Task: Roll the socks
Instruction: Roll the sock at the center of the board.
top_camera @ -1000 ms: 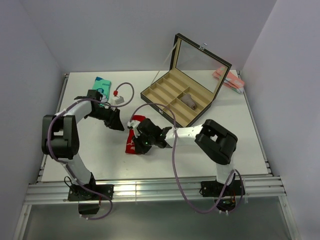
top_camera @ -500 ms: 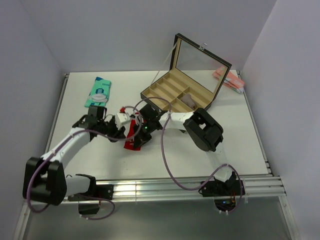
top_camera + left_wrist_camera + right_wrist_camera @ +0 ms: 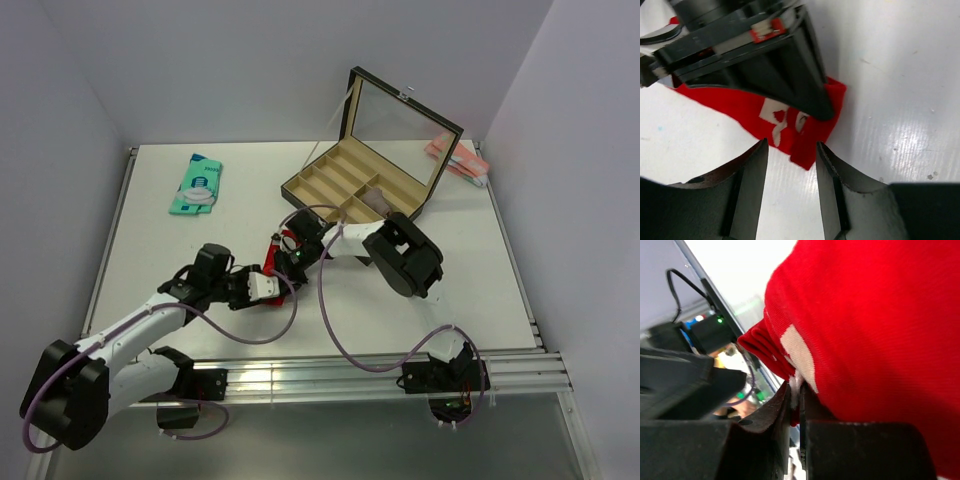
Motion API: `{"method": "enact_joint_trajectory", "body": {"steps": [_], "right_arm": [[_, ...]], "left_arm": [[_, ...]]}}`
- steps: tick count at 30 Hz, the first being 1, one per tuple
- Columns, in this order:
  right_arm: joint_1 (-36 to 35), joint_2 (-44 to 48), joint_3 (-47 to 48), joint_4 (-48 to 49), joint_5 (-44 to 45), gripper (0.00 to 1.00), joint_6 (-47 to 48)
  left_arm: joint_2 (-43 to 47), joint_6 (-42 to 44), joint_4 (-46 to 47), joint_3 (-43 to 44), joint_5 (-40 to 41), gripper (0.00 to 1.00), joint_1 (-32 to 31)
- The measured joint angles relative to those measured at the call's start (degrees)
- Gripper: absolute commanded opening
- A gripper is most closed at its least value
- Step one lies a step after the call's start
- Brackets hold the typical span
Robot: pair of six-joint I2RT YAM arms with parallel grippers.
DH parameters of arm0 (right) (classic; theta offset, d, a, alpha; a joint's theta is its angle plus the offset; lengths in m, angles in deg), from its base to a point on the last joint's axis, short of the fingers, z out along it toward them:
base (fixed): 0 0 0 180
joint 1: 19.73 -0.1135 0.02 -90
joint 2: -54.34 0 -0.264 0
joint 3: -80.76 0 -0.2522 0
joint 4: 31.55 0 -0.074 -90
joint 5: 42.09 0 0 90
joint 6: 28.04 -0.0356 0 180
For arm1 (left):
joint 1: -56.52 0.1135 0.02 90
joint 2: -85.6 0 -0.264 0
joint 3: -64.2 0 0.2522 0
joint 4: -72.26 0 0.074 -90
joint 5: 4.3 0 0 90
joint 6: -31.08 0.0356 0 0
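no legible text, white emblem (image 3: 773, 111) on red sock (image 3: 810, 142) unreadable

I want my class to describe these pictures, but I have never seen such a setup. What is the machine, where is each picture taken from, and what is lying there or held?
The machine is two robot arms, a left arm and a right arm, bolted side by side at the near edge of a white table. The wide picture comes from a fixed camera above and behind them; the two close-ups come from a camera on each wrist. On the table lie a teal sock, an open box with compartments, a pink bundle and, in the middle, a red sock. The right gripper is shut on the red sock, pinching a fold of it. The left gripper is open, its two fingers standing either side of the sock's corner without gripping it.
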Motion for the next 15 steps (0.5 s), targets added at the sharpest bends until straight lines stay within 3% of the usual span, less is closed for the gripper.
{"method": "enact_joint_trajectory", "body": {"steps": [15], "right_arm": [[1.27, 0.66, -5.79, 9.62, -2.95, 0.01, -5.14]], "left_arm": [[-0.5, 3.02, 9.2, -6.4, 8.04, 0.49, -10.19]]}}
